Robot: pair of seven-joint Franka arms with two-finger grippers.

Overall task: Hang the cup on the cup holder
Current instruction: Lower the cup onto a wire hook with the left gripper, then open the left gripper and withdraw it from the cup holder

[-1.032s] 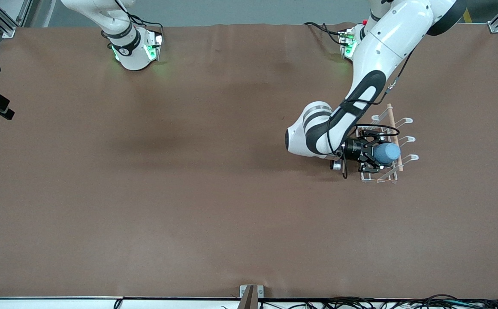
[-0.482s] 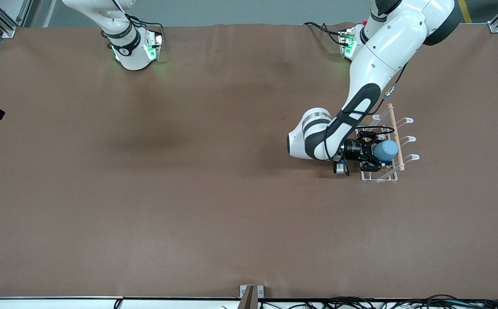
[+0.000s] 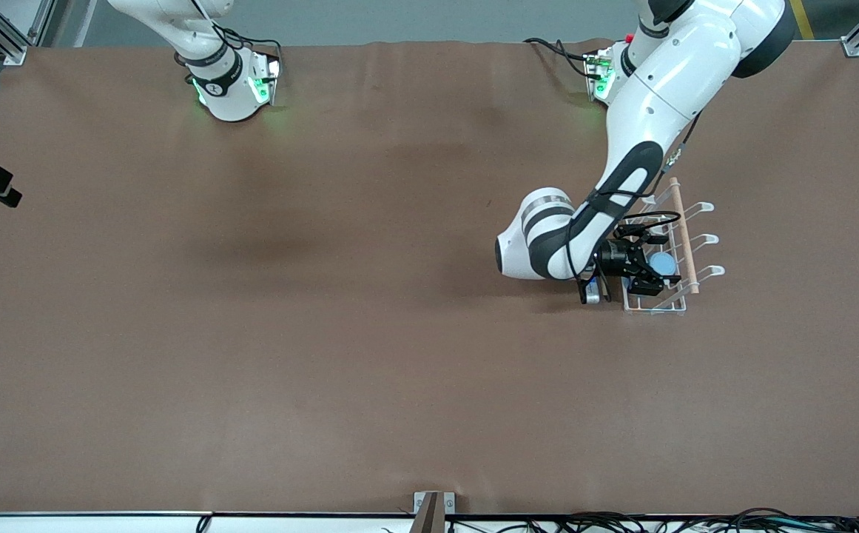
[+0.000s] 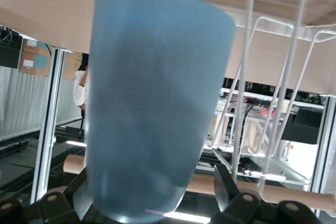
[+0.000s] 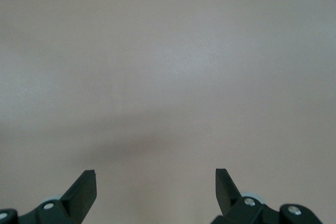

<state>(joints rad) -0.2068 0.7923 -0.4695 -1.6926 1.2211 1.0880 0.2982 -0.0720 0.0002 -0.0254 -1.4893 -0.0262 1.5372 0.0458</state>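
Even, diffuse overhead light leaves soft shadows on the brown table cover (image 3: pixel 325 333); green glow spills at both arm bases near twelve o'clock; the cup (image 4: pixel 157 103) looms close, softly blurred, backlit.

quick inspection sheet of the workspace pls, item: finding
surface: brown table cover, bare across the middle
job's things: light-blue cup at the white wire cup holder, among its prongs
clutter: nothing seen
grippers: left pincer open around the cup over the holder; right pincer open over bare cover, its arm waiting
cables: black cables along the table edge nearest the front camera
surroundings: metal frame posts at the corners
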